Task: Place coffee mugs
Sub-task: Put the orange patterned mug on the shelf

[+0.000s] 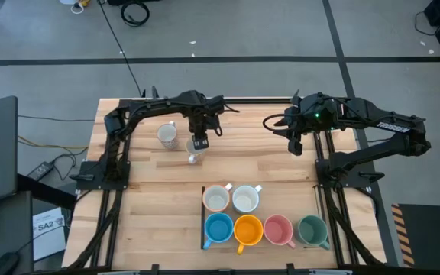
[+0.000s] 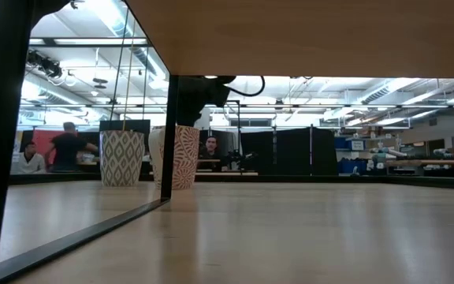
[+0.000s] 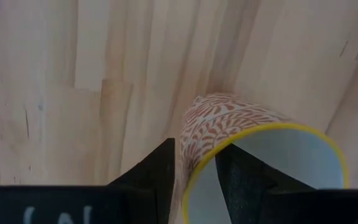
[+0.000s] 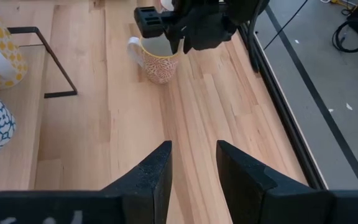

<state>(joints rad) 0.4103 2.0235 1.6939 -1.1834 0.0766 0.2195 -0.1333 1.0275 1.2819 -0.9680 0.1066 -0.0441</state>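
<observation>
Well, the left hand [image 1: 198, 145] had one finger inside and one outside the rim of a red-patterned mug [image 3: 241, 134], closing on its thin wall. That mug stood on the wooden counter [image 1: 281, 164], toward ten o'clock from the middle. Another white mug [image 1: 167, 135] waited just beside it, at its nine o'clock.

The grip would be only on one thin edge, so I thought the mug could tip or slip out when lifted. It looked smooth and hard, like china, and it could crack if it fell. It might also bump the neighbour mug.

Six mugs sat in two rows near six o'clock: a cream mug [image 1: 217, 198], a white mug with a pale inside [image 1: 245, 199], then blue mug [image 1: 219, 229], orange mug [image 1: 248, 229], pink mug [image 1: 278, 230] and green mug [image 1: 312, 228]. All were round with small side handles.

The right hand [image 4: 192, 171] hung at two o'clock, fingers a little apart, holding nothing.
</observation>
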